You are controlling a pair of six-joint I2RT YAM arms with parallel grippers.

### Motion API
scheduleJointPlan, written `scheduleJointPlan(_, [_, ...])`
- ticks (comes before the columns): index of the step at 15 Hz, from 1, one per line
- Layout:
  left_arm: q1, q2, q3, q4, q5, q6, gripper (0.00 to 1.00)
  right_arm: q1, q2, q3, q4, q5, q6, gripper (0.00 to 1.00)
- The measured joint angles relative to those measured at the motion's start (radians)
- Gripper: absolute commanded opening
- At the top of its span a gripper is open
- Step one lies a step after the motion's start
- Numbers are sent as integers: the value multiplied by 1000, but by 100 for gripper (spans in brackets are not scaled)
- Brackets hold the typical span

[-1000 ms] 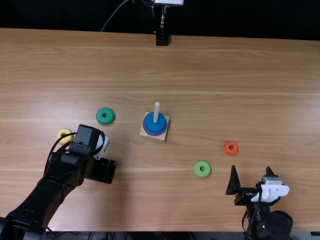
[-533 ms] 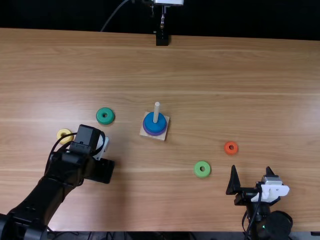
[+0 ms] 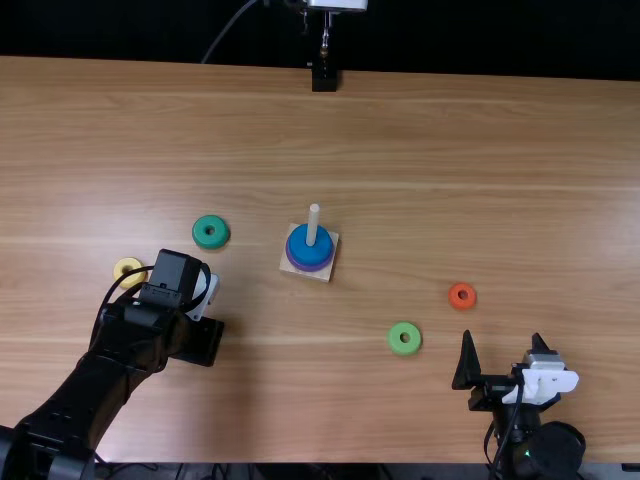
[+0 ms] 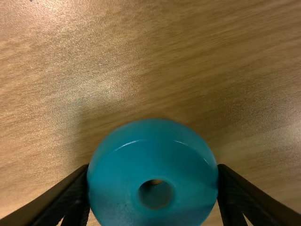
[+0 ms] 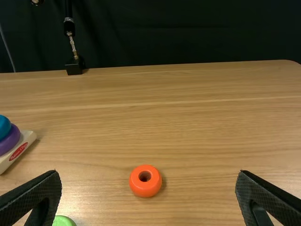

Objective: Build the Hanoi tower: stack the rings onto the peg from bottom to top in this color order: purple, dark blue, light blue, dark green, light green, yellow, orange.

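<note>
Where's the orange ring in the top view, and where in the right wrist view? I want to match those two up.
Top view: the orange ring is right of center, a bit below mid-height.
Right wrist view: near the middle across, in the lower part.
Shared landmark: the peg's wooden base, left of the ring in both.

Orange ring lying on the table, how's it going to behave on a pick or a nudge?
Probably stiff: the orange ring has a clean, round outline and an even hole. Its glossy, bulging side might slip if gripped off-centre. It lies flat on the table, so a gentle nudge would more likely slide it than roll or tip it.
</note>
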Motion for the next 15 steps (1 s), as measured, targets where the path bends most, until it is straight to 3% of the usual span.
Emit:
scheduleJointPlan(4, [0, 0, 6, -27, 1, 1, 8, 0, 0, 0, 0, 0, 0, 100])
scheduleJointPlan(9, [0, -2, 215, -402, -5, 1, 9, 0, 0, 0, 0, 0, 0, 100])
scheduleJointPlan(15, [0, -21, 426, -582, -36, 1, 9, 0, 0, 0, 0, 0, 0, 100])
